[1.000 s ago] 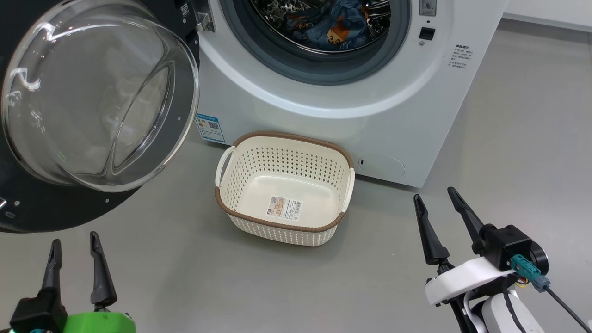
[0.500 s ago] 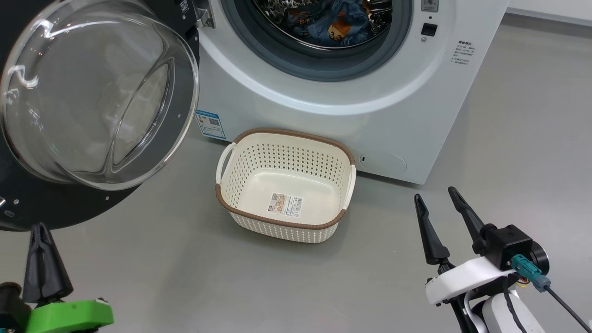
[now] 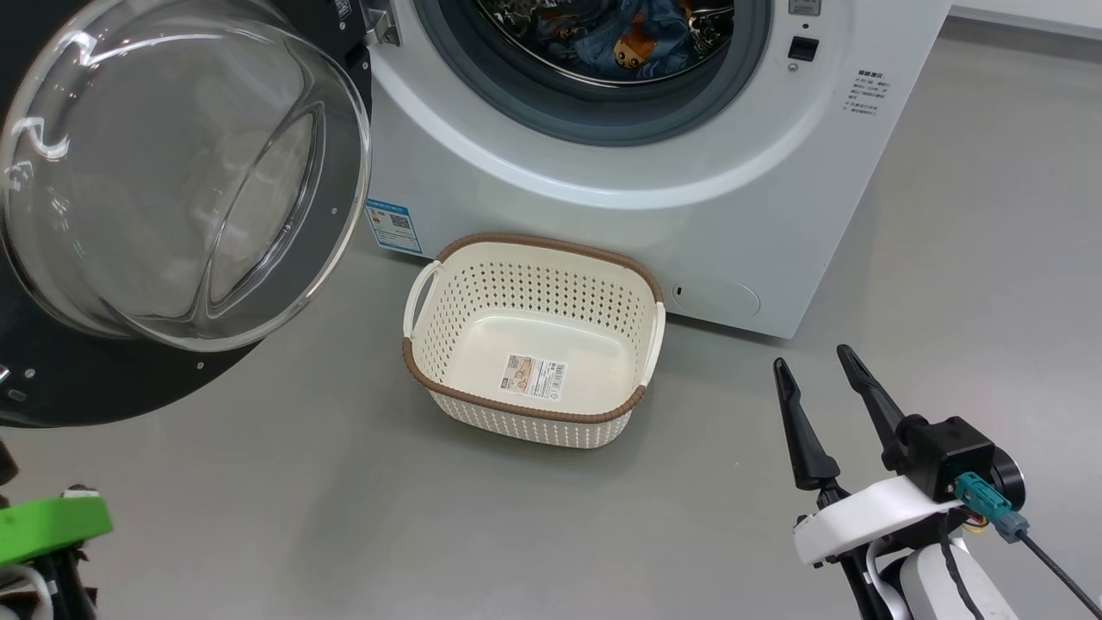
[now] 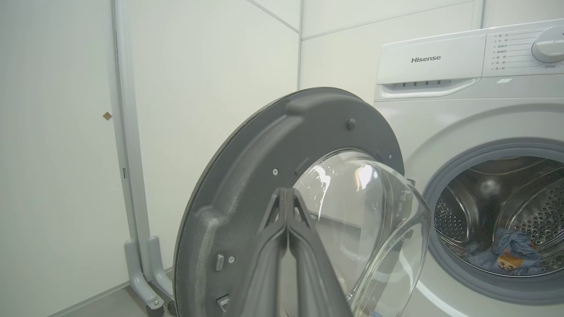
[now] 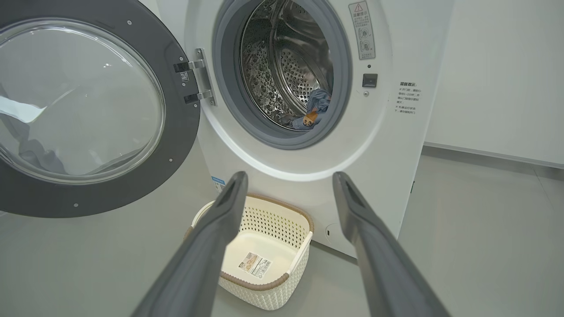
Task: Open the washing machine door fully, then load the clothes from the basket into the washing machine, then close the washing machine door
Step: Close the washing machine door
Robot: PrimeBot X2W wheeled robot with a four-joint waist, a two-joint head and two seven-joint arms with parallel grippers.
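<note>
Blue clothes point(image 3: 633, 39) in washing machine point(image 3: 603, 232), door point(image 3: 95, 396) wide open, left claw point(image 4: 287, 198) clenched, right claw point(image 3: 811, 362) released.

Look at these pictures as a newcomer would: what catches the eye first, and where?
The washing machine door stands wide open at the head view's left, its bulging glass bowl looming large. Before the washing machine, the basket sits on the floor holding just a sticker, while the clothes lie inside the drum at the top.
</note>
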